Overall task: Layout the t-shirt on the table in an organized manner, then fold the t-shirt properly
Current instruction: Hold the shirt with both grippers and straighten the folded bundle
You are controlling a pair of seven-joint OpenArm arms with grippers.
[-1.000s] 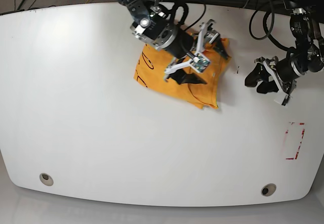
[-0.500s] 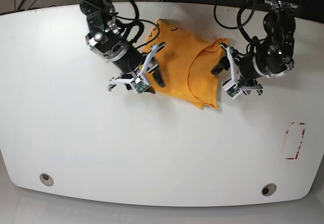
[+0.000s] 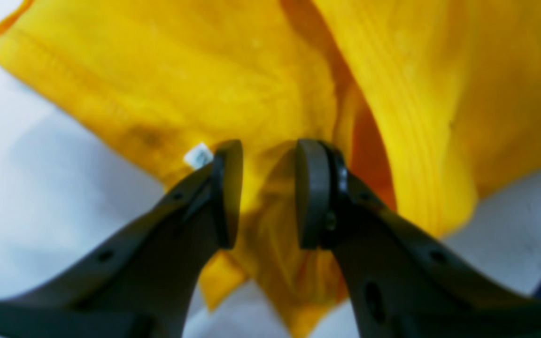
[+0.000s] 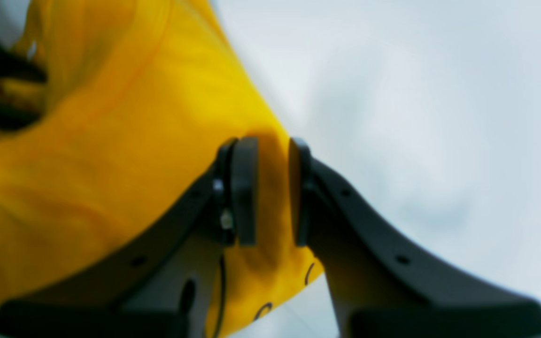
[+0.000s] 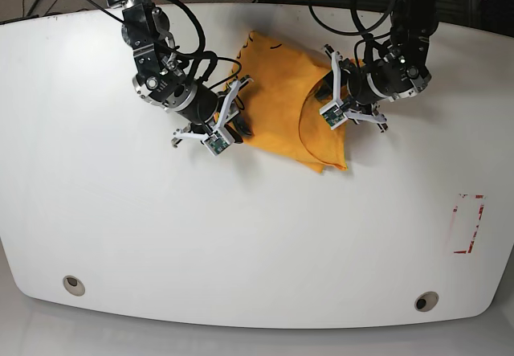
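The orange-yellow t-shirt (image 5: 281, 91) lies bunched and folded over itself at the back middle of the white table (image 5: 241, 235). My right gripper (image 5: 237, 123) is at the shirt's left edge. In the right wrist view the right gripper (image 4: 270, 188) is part open over the t-shirt's edge. My left gripper (image 5: 331, 103) is at the shirt's right side. In the left wrist view the left gripper (image 3: 269, 192) stands part open, with a fold of the t-shirt (image 3: 251, 84) lying in the gap. A small white label (image 3: 198, 156) shows beside one finger.
A red-outlined rectangle mark (image 5: 467, 223) sits near the table's right edge. Two round grey grommet holes (image 5: 73, 284) (image 5: 426, 300) are near the front edge. Cables hang behind the table's back edge.
The right gripper has partly closed at the shirt's left edge. The left arm has moved in from the right onto the shirt, and its jaws have narrowed. The shirt covers about the same patch as before.
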